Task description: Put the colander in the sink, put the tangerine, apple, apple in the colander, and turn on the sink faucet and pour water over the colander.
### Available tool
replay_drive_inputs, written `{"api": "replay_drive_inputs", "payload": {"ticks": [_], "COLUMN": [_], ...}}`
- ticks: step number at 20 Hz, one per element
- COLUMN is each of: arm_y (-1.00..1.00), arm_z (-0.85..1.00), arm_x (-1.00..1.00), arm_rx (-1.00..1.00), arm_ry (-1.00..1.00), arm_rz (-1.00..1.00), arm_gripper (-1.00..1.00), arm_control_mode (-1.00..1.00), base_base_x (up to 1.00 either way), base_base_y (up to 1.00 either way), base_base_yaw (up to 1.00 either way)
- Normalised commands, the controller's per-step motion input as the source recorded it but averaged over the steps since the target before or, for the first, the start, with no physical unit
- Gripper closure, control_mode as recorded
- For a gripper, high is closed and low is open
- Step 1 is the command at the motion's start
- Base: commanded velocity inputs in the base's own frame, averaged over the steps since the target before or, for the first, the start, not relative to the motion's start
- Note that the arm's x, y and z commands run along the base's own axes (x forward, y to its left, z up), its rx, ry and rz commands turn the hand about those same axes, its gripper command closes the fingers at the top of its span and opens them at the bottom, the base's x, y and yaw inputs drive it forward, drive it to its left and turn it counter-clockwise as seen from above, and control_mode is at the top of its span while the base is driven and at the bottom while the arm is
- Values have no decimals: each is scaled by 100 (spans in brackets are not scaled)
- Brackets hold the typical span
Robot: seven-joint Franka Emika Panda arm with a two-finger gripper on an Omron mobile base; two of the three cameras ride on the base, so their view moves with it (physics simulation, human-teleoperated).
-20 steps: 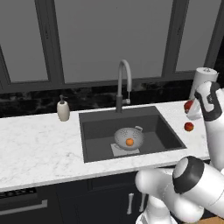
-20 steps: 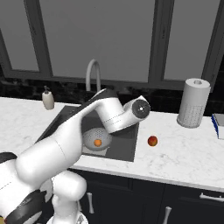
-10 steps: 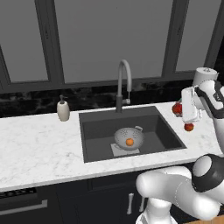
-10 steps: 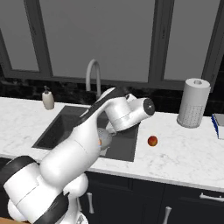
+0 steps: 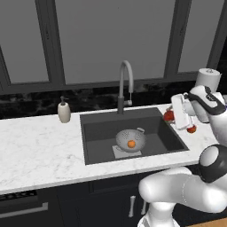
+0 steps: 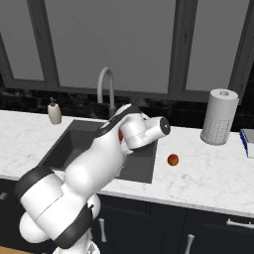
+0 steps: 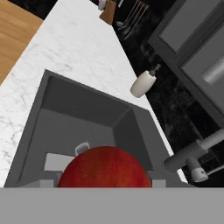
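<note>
The white arm bends up from the base and reaches over the right rim of the large dark grey rectangular sink [image 5: 102, 133]. Its two-finger gripper [image 5: 170, 116] is closed around a round red apple [image 7: 105, 168], held above the basin. On the sink floor stands the grey perforated metal colander [image 5: 129, 138], upright, with the small orange tangerine [image 5: 131, 143] inside it. Behind the basin rises the tall grey gooseneck faucet [image 5: 124, 82]. A white paper towel roll [image 6: 219, 116] stands well to the right on the marble counter [image 5: 35, 146]; a beige soap bottle [image 5: 64, 111] stands left. The second small red apple [image 6: 172, 159] lies on the counter just right of the sink, with bare marble around it.
</note>
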Motion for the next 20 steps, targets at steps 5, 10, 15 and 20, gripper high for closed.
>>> {"api": "replay_drive_inputs", "payload": {"ticks": [5,10,15,20], "arm_y": [20,16,16,18], "arm_z": [-56,-50,-48,-54], "arm_x": [35,24,8,28], "arm_rx": [0,0,0,0], "arm_ry": [7,1,0,0], "arm_rz": [5,3,5,5], "arm_gripper": [100,100,100,100], "arm_control_mode": [-100,-100,-100,-100], "base_base_x": [0,0,0,0], "base_base_y": [0,0,0,0], "base_base_yaw": [0,0,0,0]}}
